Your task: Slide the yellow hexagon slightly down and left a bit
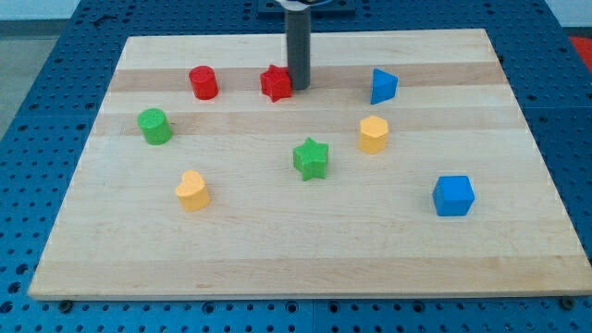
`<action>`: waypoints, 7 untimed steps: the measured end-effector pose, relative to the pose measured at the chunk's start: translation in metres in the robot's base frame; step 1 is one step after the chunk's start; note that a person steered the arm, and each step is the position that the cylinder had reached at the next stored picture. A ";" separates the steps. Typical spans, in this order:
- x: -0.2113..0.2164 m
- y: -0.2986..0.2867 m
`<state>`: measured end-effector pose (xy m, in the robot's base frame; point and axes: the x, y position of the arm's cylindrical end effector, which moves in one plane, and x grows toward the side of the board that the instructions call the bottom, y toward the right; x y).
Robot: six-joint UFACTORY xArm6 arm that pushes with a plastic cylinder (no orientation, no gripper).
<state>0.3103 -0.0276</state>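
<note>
Standing at the view's top, the tool, a straight dark rod, is resting its tip (298, 87) just right of the red star-shaped block (275, 83), holding nothing. The yellow hexagon block (373, 134) is sitting on the light wooden bench (277, 250), below the blue triangular block (383, 86), right of the green star block (311, 158).

On the light wooden surface (305, 250), my tip (298, 87) sits right beside the red star block (275, 83), at the view's top, with the yellow hexagon block (373, 134) lower to the view's right, near the green star block (311, 158) and blue triangle block (383, 86).
</note>
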 end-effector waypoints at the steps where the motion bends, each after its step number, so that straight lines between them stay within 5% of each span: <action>1: 0.000 -0.043; 3: 0.000 -0.076; 5: -0.010 0.017; 7: 0.056 0.014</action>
<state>0.3667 -0.0140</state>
